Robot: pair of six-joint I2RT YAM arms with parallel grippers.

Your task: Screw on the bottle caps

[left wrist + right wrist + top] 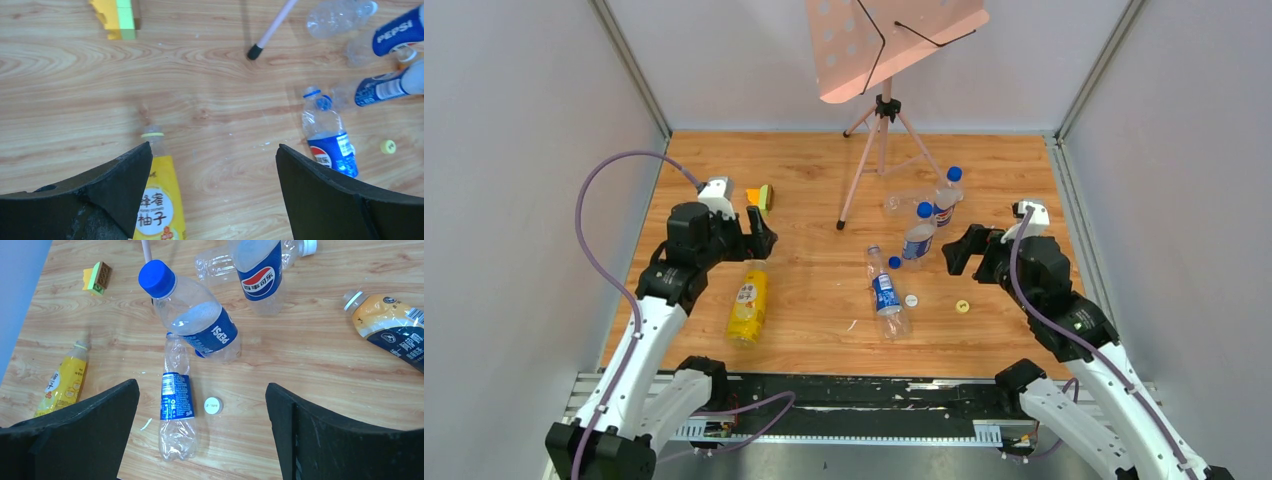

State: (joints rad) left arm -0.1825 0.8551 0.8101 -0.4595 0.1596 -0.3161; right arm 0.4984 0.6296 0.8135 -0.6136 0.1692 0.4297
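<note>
Jaws on the left gripper (212,150) and the right gripper (202,385) are spread wide, with nothing between them.

Near the middle of the wooden table (814,170) a clear bottle with a blue label (886,297) lies on its side, its bare mouth pointing to the far edge. Everything else is placed from this lying bottle.

The blue cap (894,262) rests just beside its neck, on the right. The white cap (911,299) sits near the right of its label, not touching it. The yellow cap (962,306) lies farther right, past the white cap.

Well to its left the yellow bottle (748,305) also lies on its side, mouth bare and pointing to the far edge. The left gripper hangs above the table on that same side, just beyond the yellow bottle's mouth. The right gripper is to the right of the lying bottle, beyond the yellow cap, its fingers turned toward it.

Behind the lying bottle stand two upright bottles (919,235) with blue caps on, the nearer one just past the loose blue cap. An empty clear bottle (904,200) lies behind those.

To the right, shown best by the right wrist camera, an amber bottle (395,325) lies on its side, white at its mouth end.

Far behind and to the left sits a yellow and green block (761,196). A pink stand (884,120) rises behind the lying bottle.
</note>
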